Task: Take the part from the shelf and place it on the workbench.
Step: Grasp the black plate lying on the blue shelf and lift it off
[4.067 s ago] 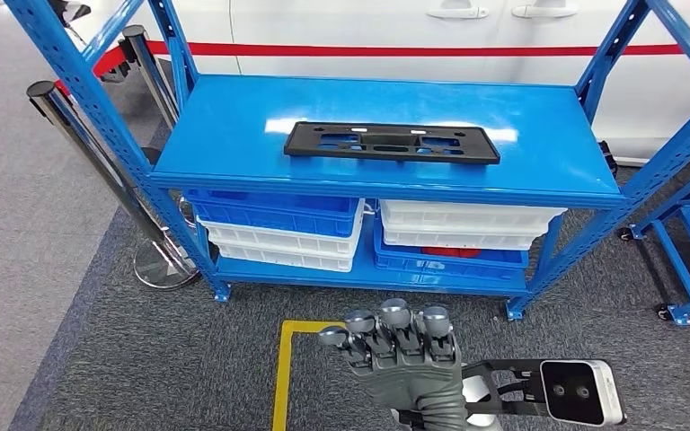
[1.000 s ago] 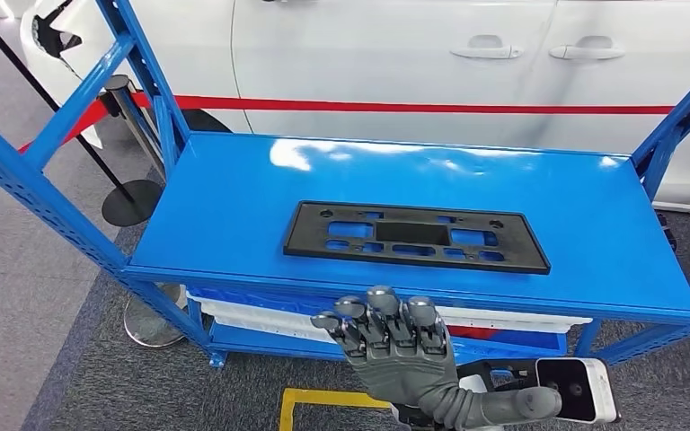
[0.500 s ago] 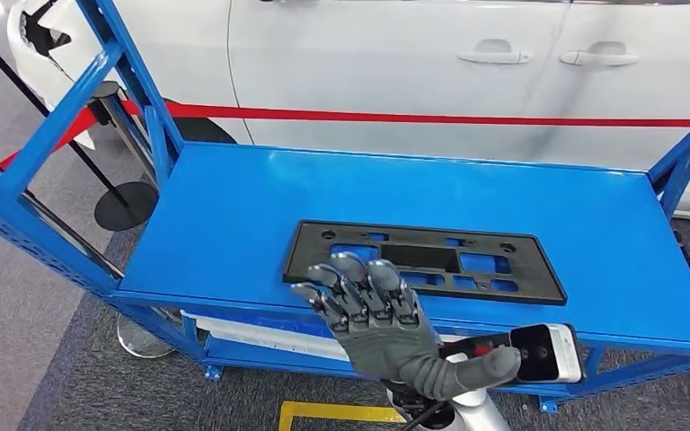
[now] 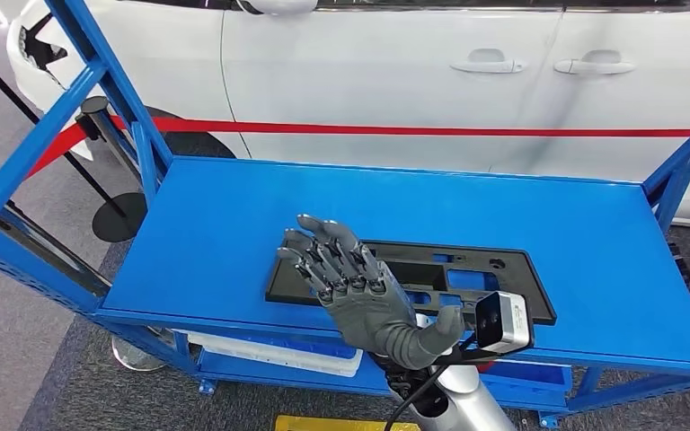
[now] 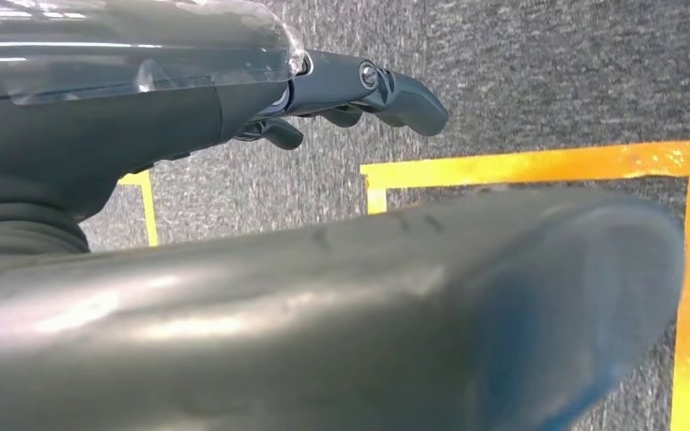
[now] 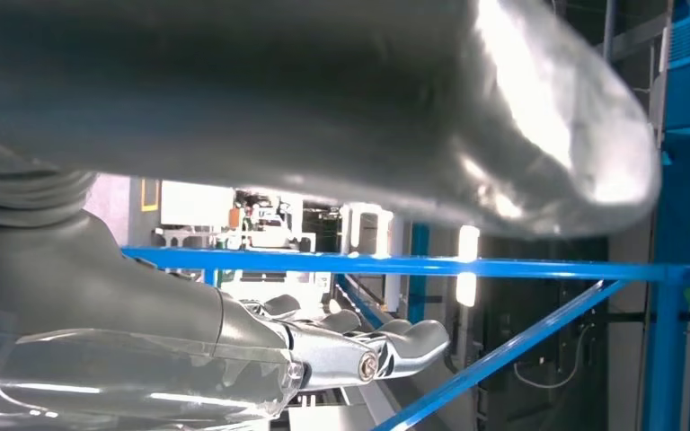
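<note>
Right hand: the right hand (image 4: 352,285) is raised over the shelf top, fingers (image 4: 323,247) spread and nearly straight, thumb out to the side, holding nothing.
Part: the flat black part (image 4: 467,283) lies just beneath and beyond the fingers; contact cannot be told.
Shelf: the blue shelf (image 4: 207,242) top carries the part, stretching to either side of the hand.
Left hand: the left hand (image 5: 234,233) hangs over grey carpet with yellow floor tape (image 5: 539,163), fingers open and nearly straight, empty.
Behind: a white car (image 4: 395,81) stands past the shelf.

White car (image 4: 413,81), grey carpet (image 4: 18,296)

A flat black part (image 4: 467,274) lies on the blue shelf (image 4: 207,224).
</note>
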`<state>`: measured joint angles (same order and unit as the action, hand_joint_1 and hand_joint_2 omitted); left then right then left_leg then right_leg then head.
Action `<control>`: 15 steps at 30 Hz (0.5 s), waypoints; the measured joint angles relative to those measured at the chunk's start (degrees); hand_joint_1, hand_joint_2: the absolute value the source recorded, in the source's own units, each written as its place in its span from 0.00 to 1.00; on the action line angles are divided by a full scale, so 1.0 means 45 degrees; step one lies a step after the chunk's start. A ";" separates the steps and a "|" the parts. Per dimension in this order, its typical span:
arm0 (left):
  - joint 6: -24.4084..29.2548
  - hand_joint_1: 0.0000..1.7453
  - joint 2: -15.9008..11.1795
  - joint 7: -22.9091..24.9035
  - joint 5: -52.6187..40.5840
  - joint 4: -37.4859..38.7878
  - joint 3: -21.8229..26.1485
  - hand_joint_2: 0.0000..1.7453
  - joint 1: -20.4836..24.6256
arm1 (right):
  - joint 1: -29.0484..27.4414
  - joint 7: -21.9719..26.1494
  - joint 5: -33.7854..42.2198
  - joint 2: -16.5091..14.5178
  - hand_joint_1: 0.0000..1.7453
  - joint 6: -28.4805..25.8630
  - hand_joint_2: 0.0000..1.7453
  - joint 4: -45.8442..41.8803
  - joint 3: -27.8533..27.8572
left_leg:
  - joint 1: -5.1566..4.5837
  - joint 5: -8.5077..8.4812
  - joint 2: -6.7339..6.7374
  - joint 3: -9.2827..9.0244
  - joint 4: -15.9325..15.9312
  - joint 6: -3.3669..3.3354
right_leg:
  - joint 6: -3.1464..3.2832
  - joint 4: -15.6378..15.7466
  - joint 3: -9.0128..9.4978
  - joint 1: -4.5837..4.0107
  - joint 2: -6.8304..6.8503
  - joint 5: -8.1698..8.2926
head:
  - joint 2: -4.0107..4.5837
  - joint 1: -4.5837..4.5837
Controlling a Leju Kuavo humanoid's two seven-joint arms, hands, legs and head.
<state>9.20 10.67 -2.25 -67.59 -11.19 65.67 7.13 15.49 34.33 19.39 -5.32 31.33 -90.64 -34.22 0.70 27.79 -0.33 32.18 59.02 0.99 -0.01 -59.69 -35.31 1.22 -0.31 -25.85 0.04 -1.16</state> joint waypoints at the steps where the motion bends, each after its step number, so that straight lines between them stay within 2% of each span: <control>1: 0.0002 0.00 0.0000 0.0000 0.0000 0.0000 0.0001 0.00 0.0003 | 0.0020 -0.0001 -0.0001 -0.0001 0.00 -0.0006 0.00 0.0007 -0.0006 | 0.0012 0.0230 0.0005 0.0136 0.0351 0.0050 | 0.0078 0.0035 0.0041 0.0012 0.0013 -0.0005 | 0.0000 -0.0004; 2: 0.0005 0.00 0.0000 -0.0001 0.0000 0.0000 0.0004 0.00 0.0003 | 0.0035 -0.0002 -0.0001 -0.0002 0.00 -0.0006 0.25 0.0016 -0.0012 | 0.0021 0.0551 0.0008 0.0389 0.0921 0.0085 | 0.0141 0.0056 0.0078 0.0014 0.0031 -0.0019 | 0.0000 -0.0010; 4: 0.0006 0.00 0.0000 -0.0001 0.0001 0.0000 0.0007 0.00 -0.0015 | 0.0053 -0.0007 -0.0002 -0.0002 0.00 -0.0009 0.75 0.0066 -0.0030 | 0.0020 0.1274 0.0008 0.1217 0.2604 0.0123 | 0.0227 0.0053 0.0106 -0.0042 0.0055 -0.0064 | 0.0000 -0.0014; 5: 0.0006 0.00 0.0000 -0.0004 0.0001 0.0000 0.0010 0.00 -0.0030 | 0.0051 -0.0018 -0.0027 -0.0002 0.00 -0.0052 1.00 0.0099 -0.0040 | 0.0019 0.1430 0.0007 0.1565 0.3236 0.0125 | 0.0252 0.0049 0.0117 -0.0075 0.0055 -0.0081 | 0.0000 -0.0015; 6: 0.0004 0.00 0.0000 -0.0017 0.0002 0.0000 0.0013 0.00 -0.0045 | 0.0050 -0.0046 -0.0096 -0.0002 0.00 -0.0181 1.00 0.0135 -0.0055 | 0.0017 0.1355 0.0007 0.1744 0.3486 0.0108 | 0.0274 0.0045 0.0137 -0.0107 0.0046 -0.0099 | 0.0000 -0.0013; 7: -0.0006 0.00 0.0000 -0.0041 0.0004 0.0000 0.0018 0.00 -0.0053 | 0.0050 -0.0104 -0.0248 -0.0001 0.00 -0.0445 1.00 0.0163 -0.0070 | 0.0012 0.1032 0.0007 0.1671 0.3213 0.0070 | 0.0285 0.0042 0.0171 -0.0131 0.0030 -0.0118 | 0.0000 -0.0013; 9: -0.0049 0.00 0.0000 -0.0129 0.0019 0.0000 0.0027 0.00 -0.0057 | 0.0038 -0.0275 -0.0947 0.0008 0.00 -0.1509 1.00 0.0207 -0.0120 | -0.0016 0.0084 0.0006 0.0988 0.1608 -0.0082 | 0.0273 0.0042 0.0271 -0.0163 0.0000 -0.0173 | 0.0000 -0.0011; 10: -0.0075 0.00 0.0000 -0.0174 0.0036 0.0000 0.0030 0.00 -0.0051 | 0.0021 -0.0373 -0.1454 0.0021 0.00 -0.2208 1.00 0.0222 -0.0151 | -0.0051 -0.0216 0.0008 0.0641 0.0832 -0.0160 | 0.0242 0.0031 0.0301 -0.0190 -0.0008 -0.0203 | 0.0000 -0.0010; 11: -0.0098 0.00 0.0000 -0.0219 0.0062 0.0000 0.0034 0.00 -0.0044 | -0.0026 -0.0466 -0.2092 0.0041 0.00 -0.3024 0.75 0.0242 -0.0188 | -0.0087 -0.0362 0.0005 0.0405 0.0305 -0.0228 | 0.0192 0.0030 0.0309 -0.0202 -0.0009 -0.0219 | 0.0000 -0.0010; 12: -0.0119 0.00 0.0001 -0.0260 0.0096 0.0000 0.0040 0.00 -0.0048 | -0.0105 -0.0583 -0.2790 0.0068 0.00 -0.3864 0.50 0.0259 -0.0229 | -0.0123 -0.0348 -0.0001 0.0312 0.0085 -0.0281 | 0.0136 0.0035 0.0302 -0.0208 -0.0006 -0.0225 | 0.0000 -0.0006; 14: -0.0142 0.00 0.0016 -0.0314 0.0177 0.0000 0.0063 0.00 -0.0099 | -0.0337 -0.0877 -0.4265 0.0126 0.00 -0.5459 0.50 0.0274 -0.0310 | -0.0120 -0.0362 -0.0009 0.0264 -0.0042 -0.0386 | -0.0004 0.0067 0.0307 -0.0211 0.0000 -0.0224 | 0.0001 -0.0006; 15: -0.0148 0.00 0.0032 -0.0329 0.0212 0.0000 0.0077 0.00 -0.0137 | -0.0445 -0.1046 -0.4960 0.0154 0.00 -0.6111 0.75 0.0266 -0.0346 | -0.0092 -0.0401 -0.0004 0.0218 -0.0127 -0.0452 | -0.0070 0.0021 0.0307 -0.0209 0.0003 -0.0274 | 0.0001 0.0001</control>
<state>8.53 10.81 -3.73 -66.63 -11.19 66.01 6.51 13.49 29.63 -2.93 -4.63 3.83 -89.44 -35.77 0.29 25.98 -0.35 33.16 58.45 -1.05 -0.32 -59.60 -33.93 0.29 -0.30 -27.09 0.05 -1.15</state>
